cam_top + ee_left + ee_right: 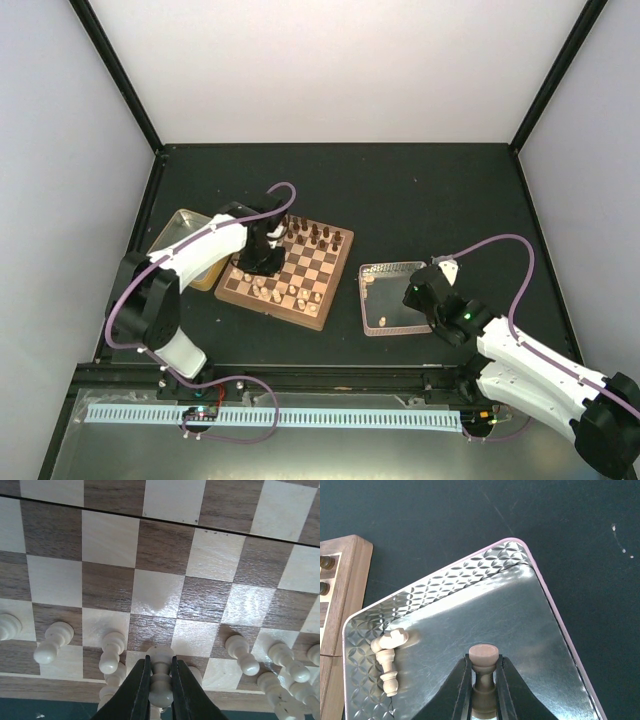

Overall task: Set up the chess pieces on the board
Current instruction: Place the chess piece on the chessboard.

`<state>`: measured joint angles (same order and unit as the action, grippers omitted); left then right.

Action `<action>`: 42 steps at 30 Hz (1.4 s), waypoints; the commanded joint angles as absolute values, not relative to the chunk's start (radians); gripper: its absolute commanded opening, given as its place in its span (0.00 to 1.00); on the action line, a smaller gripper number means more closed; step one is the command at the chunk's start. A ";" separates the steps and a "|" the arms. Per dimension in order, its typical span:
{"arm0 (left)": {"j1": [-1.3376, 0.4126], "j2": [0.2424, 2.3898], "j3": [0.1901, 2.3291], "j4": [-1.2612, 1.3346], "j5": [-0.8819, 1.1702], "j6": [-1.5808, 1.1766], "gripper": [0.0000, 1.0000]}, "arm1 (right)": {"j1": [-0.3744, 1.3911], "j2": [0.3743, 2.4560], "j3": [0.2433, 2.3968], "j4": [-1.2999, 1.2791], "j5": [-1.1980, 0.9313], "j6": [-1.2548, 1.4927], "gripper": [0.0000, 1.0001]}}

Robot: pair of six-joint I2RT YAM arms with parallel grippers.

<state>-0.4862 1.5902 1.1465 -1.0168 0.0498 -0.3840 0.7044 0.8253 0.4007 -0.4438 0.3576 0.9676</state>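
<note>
Dark table [420, 200] beneath board [312, 272], tray [385, 300], tin [180, 228]

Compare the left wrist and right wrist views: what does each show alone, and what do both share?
Left wrist only: a row of pale pieces on the board's checkered squares. Right wrist only: the shiny tray, a lying piece in it, dark pieces. Both: the board, and a claw, left claw or right claw, shut on a gripped piece.
</note>
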 commanded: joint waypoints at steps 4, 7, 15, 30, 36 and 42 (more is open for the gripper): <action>-0.501 1.666 1.182 -1.020 0.041 -0.353 0.06 | 0.701 0.819 0.391 -0.432 0.386 0.972 0.10; -0.503 1.690 1.183 -1.020 0.032 -0.349 0.06 | 0.702 0.819 0.391 -0.433 0.386 0.973 0.11; -0.503 1.724 1.186 -1.023 0.030 -0.348 0.13 | 0.700 0.822 0.390 -0.433 0.387 0.976 0.10; -0.503 1.722 1.216 -1.051 0.023 -0.344 0.28 | 0.701 0.818 0.389 -0.429 0.384 0.974 0.11; -0.502 1.652 1.280 -1.073 0.011 -0.354 0.30 | 0.700 0.797 0.381 -0.346 0.313 0.866 0.09; -0.515 1.510 1.288 -0.976 0.120 -0.375 0.35 | 0.701 0.730 0.327 -0.147 0.179 0.650 0.08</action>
